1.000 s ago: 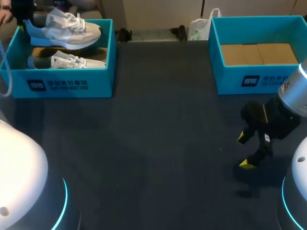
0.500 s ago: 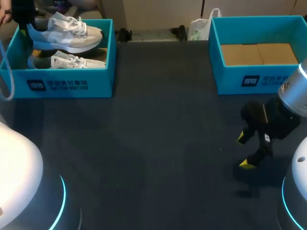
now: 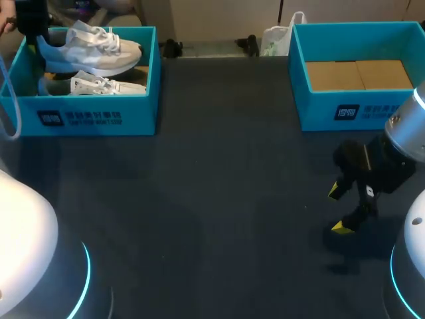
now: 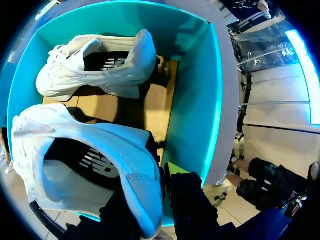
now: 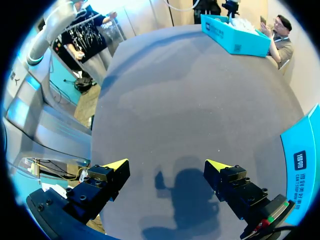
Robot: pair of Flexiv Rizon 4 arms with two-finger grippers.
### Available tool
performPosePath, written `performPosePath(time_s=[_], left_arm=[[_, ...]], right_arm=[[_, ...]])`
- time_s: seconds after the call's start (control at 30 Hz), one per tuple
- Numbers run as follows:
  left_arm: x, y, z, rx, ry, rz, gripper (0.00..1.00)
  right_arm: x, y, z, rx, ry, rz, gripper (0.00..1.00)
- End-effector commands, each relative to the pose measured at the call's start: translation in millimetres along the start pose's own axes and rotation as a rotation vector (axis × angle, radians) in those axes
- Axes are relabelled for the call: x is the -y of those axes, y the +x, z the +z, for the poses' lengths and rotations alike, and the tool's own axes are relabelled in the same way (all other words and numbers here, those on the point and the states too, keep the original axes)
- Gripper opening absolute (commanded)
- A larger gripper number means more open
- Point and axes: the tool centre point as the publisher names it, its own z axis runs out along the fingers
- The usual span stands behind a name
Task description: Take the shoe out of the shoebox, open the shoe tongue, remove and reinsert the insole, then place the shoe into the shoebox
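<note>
Pinching heel of white mesh sneaker (image 3: 89,46) with left gripper (image 4: 160,200) above teal cardboard shoebox (image 3: 99,118), 10 o'clock, for placement inside; holding right gripper (image 3: 339,209) spread at 4 o'clock, ready to assist.

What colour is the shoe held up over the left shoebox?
The shoe is white with a dark lining; the left wrist view shows it best.
</note>
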Motion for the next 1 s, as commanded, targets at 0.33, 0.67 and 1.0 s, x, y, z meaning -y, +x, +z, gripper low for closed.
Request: performPosePath(time_s=[0.33, 0.67, 1.0], left_arm=[[7, -16.7, 18, -0.016, 0.022, -0.023, 0.0], [5, -21.9, 36, -0.043, 0.02, -0.049, 0.0], [4, -26.3, 47, -0.045, 0.031, -0.056, 0.0]], right_arm=[[0.6, 1.5, 0, 0.003, 0.0, 0.0, 1.0], [0.6, 1.5, 0, 0.003, 0.0, 0.0, 1.0], [0.6, 1.5, 0, 0.003, 0.0, 0.0, 1.0]])
